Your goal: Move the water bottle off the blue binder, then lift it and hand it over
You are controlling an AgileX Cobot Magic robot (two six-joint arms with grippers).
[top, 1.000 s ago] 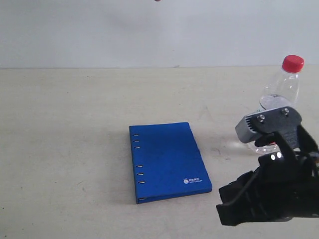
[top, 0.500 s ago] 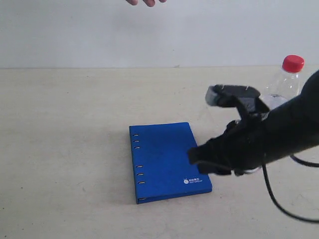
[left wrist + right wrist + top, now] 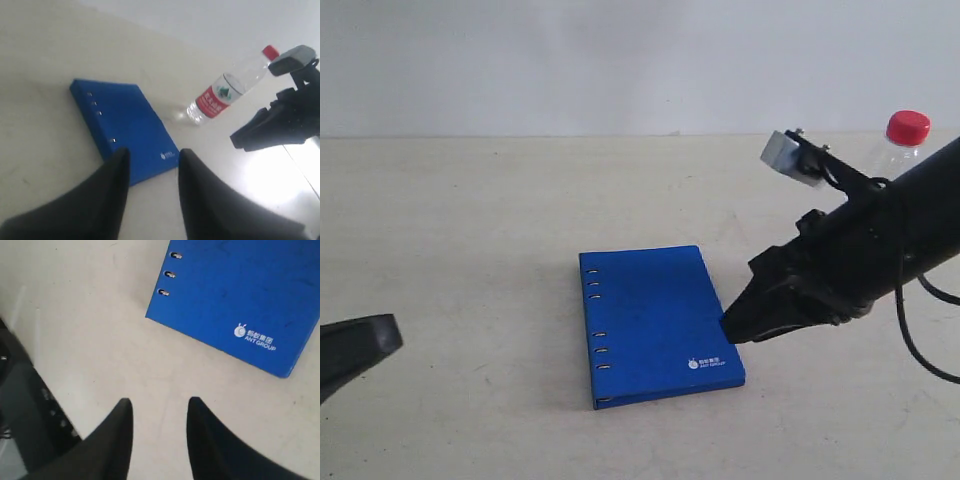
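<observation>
Bottle [image 3: 220,95] off binder [image 3: 655,320], upright on tabletop [image 3: 470,220] well beside it: I call step one done. Right tool [image 3: 160,410] spread, empty, well above the tabletop, not touching binder. Left tool [image 3: 152,160] spread, empty. Lift and handover remain.

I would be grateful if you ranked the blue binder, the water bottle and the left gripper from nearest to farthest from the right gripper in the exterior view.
1. The blue binder, directly beside the right gripper.
2. The water bottle, behind that arm at the far right.
3. The left gripper, at the lower-left edge.
</observation>
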